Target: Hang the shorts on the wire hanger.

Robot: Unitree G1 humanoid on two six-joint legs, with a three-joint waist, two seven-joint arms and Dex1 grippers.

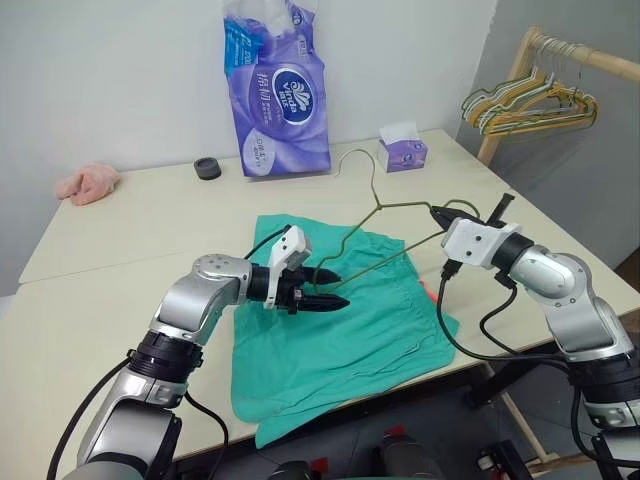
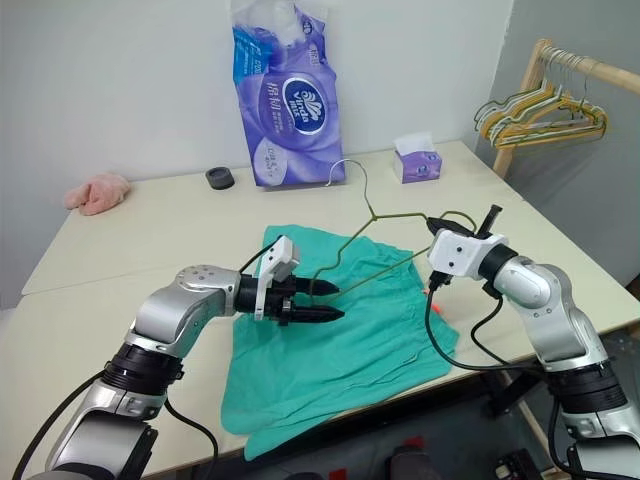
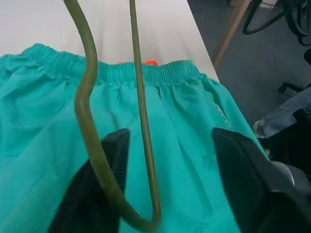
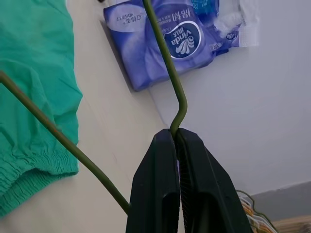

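Wire hanger (image 1: 385,215), one, pinched in the closed right tool (image 4: 176,141); left tool (image 1: 335,289) parted over one shorts (image 1: 340,330); left wrist view reveals their waistband.

Head stereo pair looks forward and down over the table (image 1: 120,215); both eyes share the shorts (image 1: 350,340) and wire hanger (image 1: 385,205). Left wrist cam sits close above the shorts, looking along its fingers (image 3: 104,160). Right wrist cam looks close along the right gripper (image 4: 176,141) toward the wall.
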